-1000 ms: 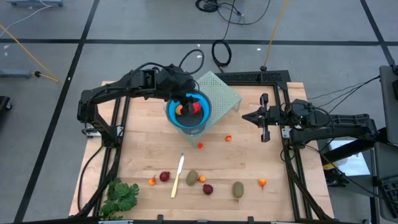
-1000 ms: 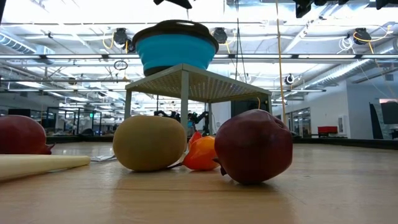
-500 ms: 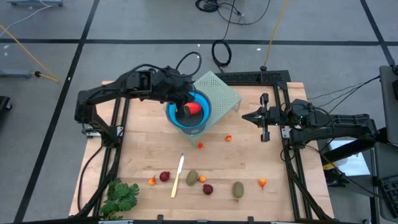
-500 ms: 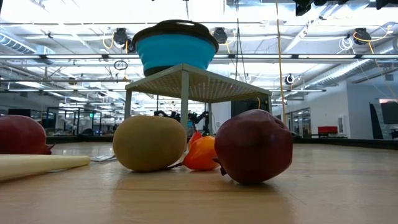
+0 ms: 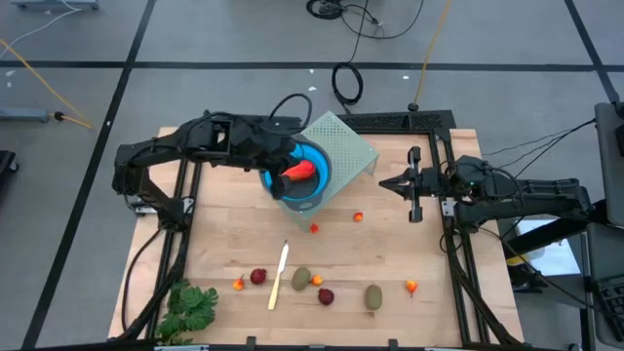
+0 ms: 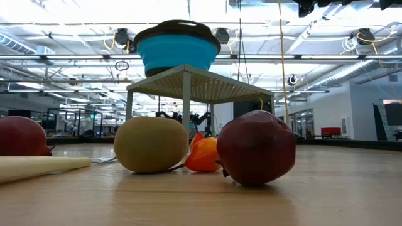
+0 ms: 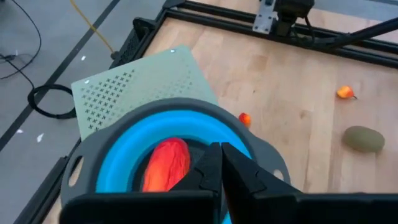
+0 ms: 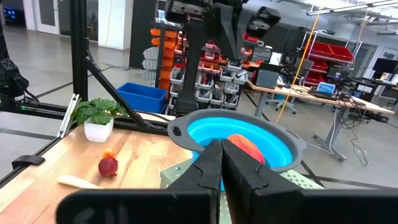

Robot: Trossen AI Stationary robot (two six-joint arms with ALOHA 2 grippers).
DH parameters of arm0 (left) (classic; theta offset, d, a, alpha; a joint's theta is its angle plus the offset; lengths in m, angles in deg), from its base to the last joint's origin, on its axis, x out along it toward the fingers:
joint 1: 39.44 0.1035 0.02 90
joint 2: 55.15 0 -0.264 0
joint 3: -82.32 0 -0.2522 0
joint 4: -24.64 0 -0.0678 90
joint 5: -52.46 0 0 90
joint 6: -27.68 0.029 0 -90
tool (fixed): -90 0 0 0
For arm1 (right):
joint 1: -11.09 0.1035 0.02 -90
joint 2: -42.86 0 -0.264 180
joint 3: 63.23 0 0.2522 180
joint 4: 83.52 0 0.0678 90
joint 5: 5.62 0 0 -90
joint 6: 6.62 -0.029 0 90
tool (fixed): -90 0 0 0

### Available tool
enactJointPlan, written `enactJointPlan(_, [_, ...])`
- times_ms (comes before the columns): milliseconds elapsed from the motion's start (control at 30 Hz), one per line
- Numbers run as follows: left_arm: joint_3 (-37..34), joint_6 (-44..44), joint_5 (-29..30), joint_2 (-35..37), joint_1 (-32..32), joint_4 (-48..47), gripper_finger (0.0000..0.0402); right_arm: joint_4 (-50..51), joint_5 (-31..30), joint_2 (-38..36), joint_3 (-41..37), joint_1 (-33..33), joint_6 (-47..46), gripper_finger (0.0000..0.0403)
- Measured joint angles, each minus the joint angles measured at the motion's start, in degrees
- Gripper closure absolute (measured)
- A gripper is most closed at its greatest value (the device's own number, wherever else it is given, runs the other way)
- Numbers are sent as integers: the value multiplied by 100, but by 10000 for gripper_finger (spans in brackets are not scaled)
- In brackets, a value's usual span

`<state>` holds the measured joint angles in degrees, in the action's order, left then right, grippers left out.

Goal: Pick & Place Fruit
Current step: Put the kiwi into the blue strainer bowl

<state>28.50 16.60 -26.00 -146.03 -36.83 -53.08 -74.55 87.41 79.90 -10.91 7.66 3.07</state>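
Left tool (image 7: 221, 163) above ribbed blue bowl (image 7: 124, 158)

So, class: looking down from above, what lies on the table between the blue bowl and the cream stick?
In the high view, one tiny red bit lies between the blue bowl and the cream stick; otherwise bare wood.

Robotics lab, parts-bin racks (image 8: 180, 56), workbenches (image 8: 311, 96), floor cables (image 5: 346, 83)

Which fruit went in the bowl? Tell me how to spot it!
Look for the pale green perforated stand at the back of the wooden table. On it sits a blue bowl, and inside lies the long orange-red fruit. It is bigger and longer than the small round pieces scattered on the table, and the only one in the bowl.
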Motion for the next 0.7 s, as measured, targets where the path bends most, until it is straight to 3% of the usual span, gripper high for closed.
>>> enactJointPlan(267, [-587, -250, 167, 374, -307, 354, 399, -2, 2, 3, 0, 1, 2, 399])
enactJointPlan(700, [-2890, -622, 179, 1589, -685, 2381, 395, -8, 25, 91, 4, 2, -264, 399])
